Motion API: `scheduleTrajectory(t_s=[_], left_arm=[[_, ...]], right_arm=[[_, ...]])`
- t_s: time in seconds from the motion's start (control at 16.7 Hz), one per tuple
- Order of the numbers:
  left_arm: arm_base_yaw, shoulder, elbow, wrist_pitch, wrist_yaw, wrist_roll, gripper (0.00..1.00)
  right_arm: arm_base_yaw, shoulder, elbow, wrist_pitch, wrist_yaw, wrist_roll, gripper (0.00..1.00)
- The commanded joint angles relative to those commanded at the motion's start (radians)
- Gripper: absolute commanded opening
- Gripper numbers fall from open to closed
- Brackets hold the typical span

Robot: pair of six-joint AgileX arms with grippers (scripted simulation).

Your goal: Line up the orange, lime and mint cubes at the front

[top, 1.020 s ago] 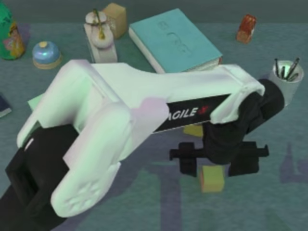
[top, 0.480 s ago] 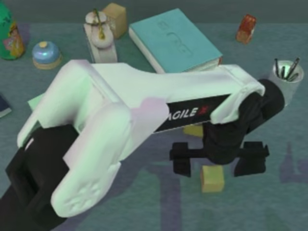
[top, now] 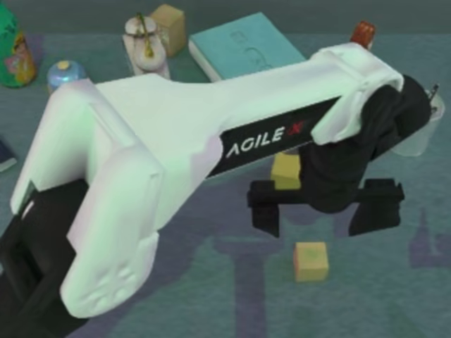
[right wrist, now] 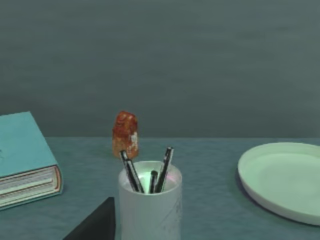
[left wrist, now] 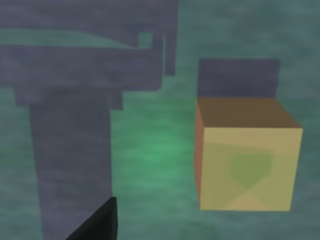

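Observation:
The orange cube (top: 311, 260) rests on the table near the front; the left wrist view shows it close up (left wrist: 247, 155). Behind it sits the lime cube (top: 287, 171), partly under my left arm. My left gripper (top: 323, 208) hovers open above the gap between these two cubes and holds nothing; one dark fingertip (left wrist: 100, 222) shows in its wrist view. The mint cube is hidden. My right arm is outside the top view. Its own camera shows one dark finger (right wrist: 97, 225) set far to the side, with nothing held.
At the back lie a teal book (top: 239, 49), a tan block (top: 168, 27), a white figurine (top: 146, 46), a bell (top: 62, 72) and a red-orange object (top: 363, 32). A pen cup (right wrist: 150, 205) and a white plate (right wrist: 285, 180) are at the right.
My left gripper has risen and drawn back from the orange cube, its fingers staying apart. The orange cube has stayed on the table.

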Motion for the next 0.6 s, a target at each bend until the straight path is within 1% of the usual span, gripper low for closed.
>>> scheduleTrajectory(t_s=[0.12,0.36,0.48,0.6], left_arm=[[0.002,-0.009,0.023,-0.025,0.000,0.000,1.00],[-0.003,-0.006,0.022,-0.023,0.000,0.001,1.00],[0.012,-0.035,-0.006,-0.004,-0.002,0.006,1.00],[0.049,-0.103,-0.073,0.038,-0.005,0.017,1.00]], right_arm=[[0.000,0.000,0.000,0.000,0.000,0.000,1.00],[0.000,0.000,0.000,0.000,0.000,0.000,1.00],[0.010,0.030,0.030,-0.022,-0.002,-0.013,1.00],[0.032,0.101,0.101,-0.071,-0.004,-0.042,1.00]])
